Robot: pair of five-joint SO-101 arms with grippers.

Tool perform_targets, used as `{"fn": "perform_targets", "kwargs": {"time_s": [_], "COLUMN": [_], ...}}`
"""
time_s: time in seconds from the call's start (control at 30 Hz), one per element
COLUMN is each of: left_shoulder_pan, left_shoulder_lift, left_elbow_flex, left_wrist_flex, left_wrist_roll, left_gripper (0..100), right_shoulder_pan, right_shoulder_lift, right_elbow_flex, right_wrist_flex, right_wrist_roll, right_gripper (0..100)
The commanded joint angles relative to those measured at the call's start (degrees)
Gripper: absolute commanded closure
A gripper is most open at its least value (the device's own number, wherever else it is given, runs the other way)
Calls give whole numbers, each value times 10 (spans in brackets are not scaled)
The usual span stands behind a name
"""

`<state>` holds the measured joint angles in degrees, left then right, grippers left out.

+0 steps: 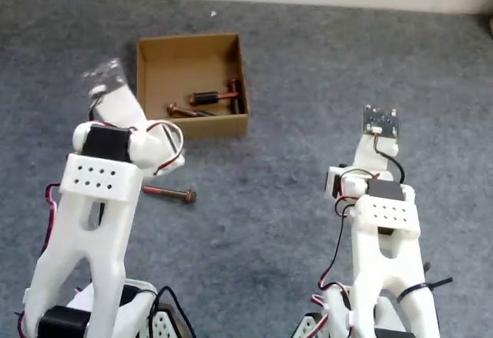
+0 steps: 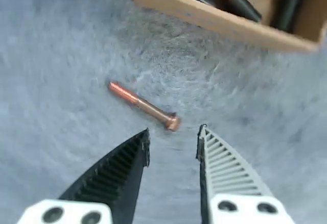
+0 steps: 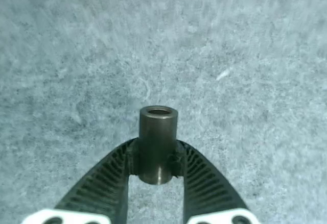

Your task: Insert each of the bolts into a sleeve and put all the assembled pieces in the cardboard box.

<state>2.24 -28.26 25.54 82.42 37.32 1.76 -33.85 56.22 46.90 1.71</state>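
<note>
Loose bolt (image 1: 168, 193) (image 2: 144, 106): copper-coloured, smooth straight shank, hex head. It lies flat on the tabletop (image 1: 308, 68), along the 9-3 line in the high view, head at the 3 o'clock end. It sits at about 6 o'clock of the cardboard box (image 1: 216, 126) (image 2: 219, 22), apart from it.

Sleeve (image 3: 158, 142): dark metal cylinder, matte, hollow bore open at the far end. The right claw (image 3: 156, 150) is clamped on its lower half with ribbed black fingers.

Left claw (image 2: 174, 130): spread apart, one black and one grey ribbed finger, tips just short of the bolt head, nothing between them.

Box: brown, square, low walls. Assembled pieces (image 1: 212, 99), copper bolts in dark sleeves, lie toward its 4 o'clock corner.

Tabletop covering is grey and fuzzy, like carpet.
</note>
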Motion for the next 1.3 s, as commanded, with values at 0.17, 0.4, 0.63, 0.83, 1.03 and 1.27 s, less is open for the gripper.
{"fn": "perform_targets", "kwargs": {"time_s": [0.17, 0.4, 0.63, 0.83, 1.03, 1.27], "left_shoulder_pan": [-55, -53, -37, -7, 22, 19], "left_shoulder_lift": [-18, -17, -17, -16, 22, 188], "left_elbow_flex": [-22, 26, 147, 185, 182, 95], "left_wrist_flex": [5, -11, -127, -167, -166, -163], "left_wrist_roll": [-437, -776, -929, -963, -993, -993], "left_gripper": [829, 829, 825, 825, 825, 825], "right_shoulder_pan": [7, 7, 7, 7, 7, 7], "right_shoulder_lift": [-17, -17, -17, -16, -16, -16], "right_elbow_flex": [-4, -5, -4, -2, -2, -2], "right_wrist_flex": [-17, -17, -24, -36, -36, -36], "right_wrist_roll": [0, 0, 0, 0, 0, 0], "right_gripper": [993, 993, 993, 993, 993, 993]}}
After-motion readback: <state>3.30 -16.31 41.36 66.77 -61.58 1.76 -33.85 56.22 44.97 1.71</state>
